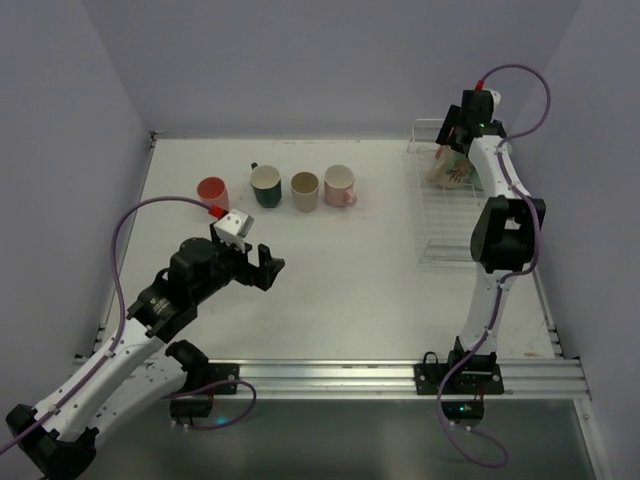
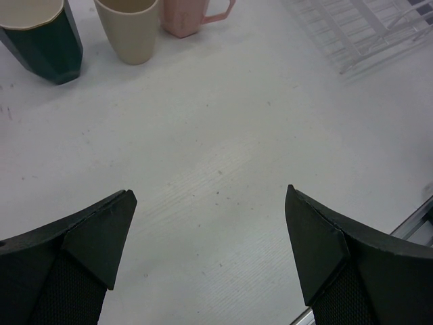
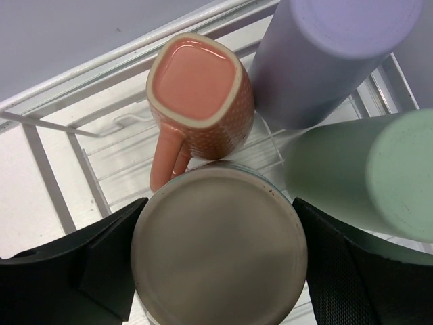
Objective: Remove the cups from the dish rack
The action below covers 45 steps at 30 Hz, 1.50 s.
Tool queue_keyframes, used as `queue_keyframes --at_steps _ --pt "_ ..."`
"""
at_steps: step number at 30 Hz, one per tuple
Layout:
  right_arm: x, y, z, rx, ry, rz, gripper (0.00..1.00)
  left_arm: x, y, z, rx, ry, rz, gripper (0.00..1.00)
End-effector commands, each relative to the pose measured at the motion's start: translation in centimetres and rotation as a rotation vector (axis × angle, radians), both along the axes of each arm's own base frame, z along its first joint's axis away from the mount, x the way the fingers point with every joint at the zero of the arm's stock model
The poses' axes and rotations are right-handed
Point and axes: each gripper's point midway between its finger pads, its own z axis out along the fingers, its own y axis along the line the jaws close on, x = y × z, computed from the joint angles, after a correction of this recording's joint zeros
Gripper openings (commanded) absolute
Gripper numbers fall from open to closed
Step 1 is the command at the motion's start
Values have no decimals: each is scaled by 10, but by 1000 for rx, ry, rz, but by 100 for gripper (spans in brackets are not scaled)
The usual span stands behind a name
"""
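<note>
Four cups stand in a row at the back of the table: red [image 1: 212, 188], dark green [image 1: 265, 186], tan [image 1: 305, 190] and pink [image 1: 340, 185]. The white wire dish rack [image 1: 445, 225] lies at the right. My right gripper [image 1: 448, 150] is over its far end, its fingers [image 3: 108, 264] against both sides of an upturned cream cup [image 3: 218, 244]. Beside that cup in the rack [image 3: 54, 176] are a salmon mug [image 3: 199, 95], a lavender tumbler [image 3: 331, 54] and a light green tumbler [image 3: 379, 176]. My left gripper [image 1: 265, 265] is open and empty over bare table.
The left wrist view shows the dark green cup [image 2: 40, 40], the tan cup [image 2: 128, 30], the pink cup [image 2: 186, 17] and the rack's corner [image 2: 358, 34] ahead of my left gripper [image 2: 208, 191]. A metal rail [image 1: 400, 375] runs along the near edge. Walls enclose the table.
</note>
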Motion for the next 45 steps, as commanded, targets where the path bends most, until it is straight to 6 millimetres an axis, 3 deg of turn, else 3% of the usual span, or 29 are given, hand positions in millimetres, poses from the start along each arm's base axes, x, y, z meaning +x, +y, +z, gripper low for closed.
queue_keyframes --at_steps 1,2,5,6,8,10,11,12,16,20,24,27,29,30,34,41,42,45 --pt "1 5 23 19 -58 21 84 5 -2 15 -15 -58 -19 100" --pt "0 6 18 26 -49 22 83 5 -3 15 -14 -57 -20 100" --pt "-1 4 15 23 -52 9 65 5 -2 14 -12 -57 -16 100" --pt "-3 4 25 21 -75 6 50 6 -1 14 -12 -57 -15 100" --pt "-6 3 36 18 -101 6 40 6 -2 14 -14 -53 -17 100" --pt "-11 4 62 14 -153 3 28 6 -3 14 -14 -51 -21 100" --pt "-13 3 72 15 -173 -1 25 6 -3 14 -15 -49 -21 100" --pt "-20 4 94 16 -216 1 24 6 -3 14 -18 -49 -22 100" --pt "-42 12 133 59 -300 22 23 5 -8 17 -48 -44 -38 100" --pt "-70 18 156 135 -388 21 21 2 -24 28 -122 -35 -91 100" --pt "-90 18 152 245 -423 26 17 1 -47 54 -246 -41 -166 98" --pt "-101 17 127 326 -396 23 16 5 -65 72 -355 -13 -203 97" --pt "-107 22 124 394 -406 53 15 8 -73 84 -401 -23 -224 96" --pt "-110 23 113 417 -394 54 15 12 -81 90 -426 -18 -238 96" --pt "-122 19 101 512 -403 46 14 20 -106 101 -475 -3 -279 94" --pt "-137 26 106 713 -480 78 13 34 -161 104 -537 50 -358 89" --pt "-140 27 109 736 -496 80 13 37 -165 110 -552 48 -361 88" --pt "-142 29 116 752 -528 93 13 47 -177 103 -556 67 -360 86"
